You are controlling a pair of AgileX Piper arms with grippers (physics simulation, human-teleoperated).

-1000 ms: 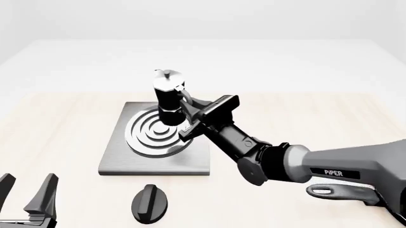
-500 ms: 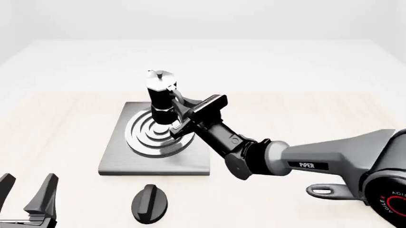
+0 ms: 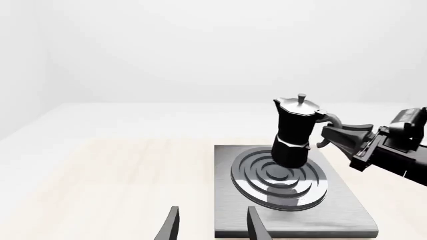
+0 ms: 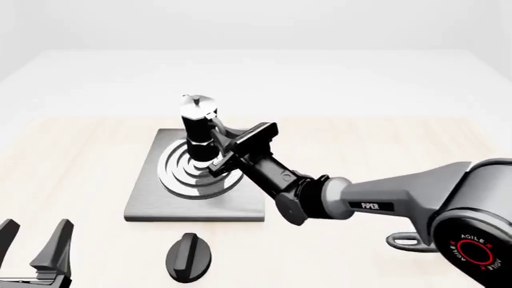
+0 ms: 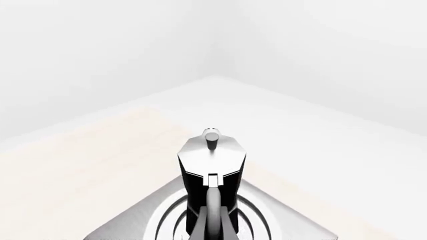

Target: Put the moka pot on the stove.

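Right pincer [image 4: 226, 146] clamped on the side handle of the moka pot [image 4: 198, 133], which stands upright over the concentric burner rings of the stove [image 4: 172, 203]; whether its base touches the rings cannot be told. The stove lies flat on the pale wooden surface [image 4: 384, 150]. Near its front edge lies a black oval knob [image 4: 189, 257]. Left pincer [image 4: 36, 247], fingers apart and holding nothing, rests at the near left corner, well apart from the stove.

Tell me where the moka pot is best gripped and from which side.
By its side handle, from the right. The moka pot stands upright over the stove rings, its handle jutting toward the right gripper, which already holds it there.
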